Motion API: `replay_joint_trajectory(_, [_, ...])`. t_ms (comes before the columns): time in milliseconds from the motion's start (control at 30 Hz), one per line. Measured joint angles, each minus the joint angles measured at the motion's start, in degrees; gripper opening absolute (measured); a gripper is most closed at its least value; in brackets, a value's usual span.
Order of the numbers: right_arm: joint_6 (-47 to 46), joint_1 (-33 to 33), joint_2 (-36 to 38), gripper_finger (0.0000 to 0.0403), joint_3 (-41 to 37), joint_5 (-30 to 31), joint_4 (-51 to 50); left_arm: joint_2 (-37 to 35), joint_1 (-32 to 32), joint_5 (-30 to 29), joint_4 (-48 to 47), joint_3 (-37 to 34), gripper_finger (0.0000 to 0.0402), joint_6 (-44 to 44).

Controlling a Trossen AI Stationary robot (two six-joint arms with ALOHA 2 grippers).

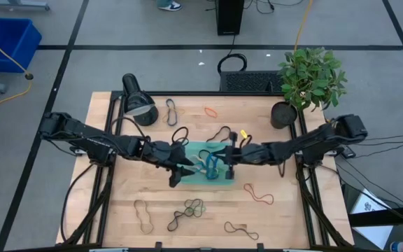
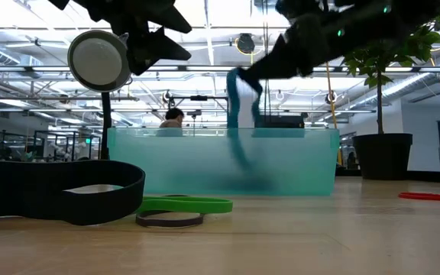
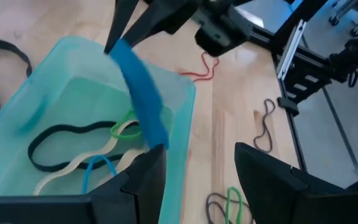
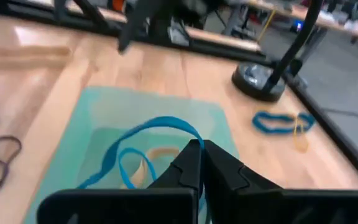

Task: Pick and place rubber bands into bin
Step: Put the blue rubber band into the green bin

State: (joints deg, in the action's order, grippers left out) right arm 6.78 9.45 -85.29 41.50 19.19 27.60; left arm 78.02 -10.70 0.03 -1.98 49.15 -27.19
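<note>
The teal bin (image 1: 200,149) stands mid-table and holds black, tan, green and blue rubber bands (image 3: 73,140). My right gripper (image 1: 227,159) reaches over the bin's right part (image 4: 154,102), shut on a wide blue rubber band (image 3: 140,93) that hangs into the bin (image 2: 239,114). My left gripper (image 3: 194,180) is open and hovers above the bin's near left corner (image 1: 177,173), with nothing between its fingers. More rubber bands lie flat on the wood around the bin (image 1: 187,208). My right gripper pinches the blue band's upper end (image 4: 188,134) between its two shut fingertips. The fingers come from the table's right, slanting down. The band hangs below them as a slack loop (image 2: 241,145) and its lower part dips inside the bin; whether it rests on the floor, I cannot tell.
A black lamp (image 1: 137,103) stands at the far left and a potted plant (image 1: 306,80) at the far right corner. Loose bands lie far of the bin (image 1: 171,110), right of it (image 1: 257,194) and near the front edge (image 1: 143,215), (image 1: 240,229).
</note>
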Motion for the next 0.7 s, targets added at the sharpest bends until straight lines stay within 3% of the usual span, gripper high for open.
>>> replay_joint_trajectory(333, [-5.0, -0.9, -8.6, 0.0012, 0.0, -3.0, 0.0, 0.0, -0.8, 3.4, -4.7, 0.0, 0.0198, -0.2])
replay_joint_trajectory(700, [-5.3, -0.9, -9.9, 0.0019, 0.0, -2.9, 0.0, 0.0, -5.8, 3.5, -14.0, 0.0, 0.0198, -4.7])
